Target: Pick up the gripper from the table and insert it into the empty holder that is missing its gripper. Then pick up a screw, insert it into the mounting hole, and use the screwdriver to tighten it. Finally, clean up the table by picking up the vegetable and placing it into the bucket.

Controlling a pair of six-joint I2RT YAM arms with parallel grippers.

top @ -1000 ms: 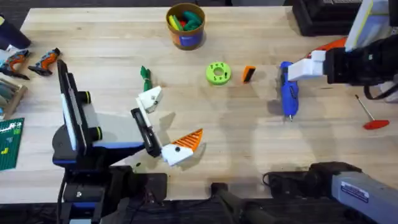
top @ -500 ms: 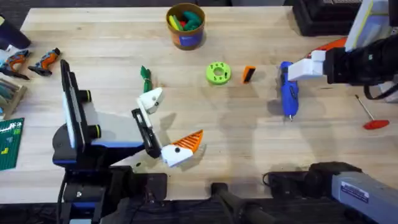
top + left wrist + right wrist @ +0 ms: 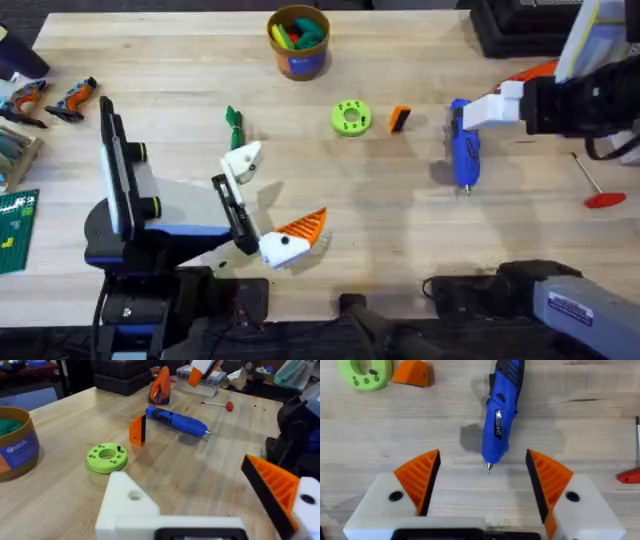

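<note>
The pale wooden bench (image 3: 400,240) carries everything, largest concerns first: the left arm lies low near its base with its left gripper (image 3: 262,205) spread wide, one white plastic triangular holder (image 3: 241,160) bare of any orange tip and the other finger (image 3: 296,236) wearing its ribbed orange pad, apparently parked this way so the bare mount faces the middle of the bench and can receive a part. The right arm reaches in from the far right, and its right gripper (image 3: 480,480) is open and empty, its two orange pads standing either side of the bit end of the blue pen-shaped electric screwdriver (image 3: 500,415), which lies flat on the wood; that looks like a poise over the tool, though the first step of the task calls for the tip instead. The round yellow-orange bucket (image 3: 299,43) with a blue label band stands at the far edge, already holding coloured toys, well apart from the work. A thin metal tool with a red handle (image 3: 596,185) lies near the right edge. The lime green round disc with holes (image 3: 350,118) sits mid-bench, probably holding the screws, though I cannot make any out. Just beside it stands the small orange wedge-shaped gripper tip (image 3: 400,119) with its black side, not yet picked up. The small dark green toy vegetable (image 3: 233,125) lies just beyond the bare holder, still to be cleared.
</note>
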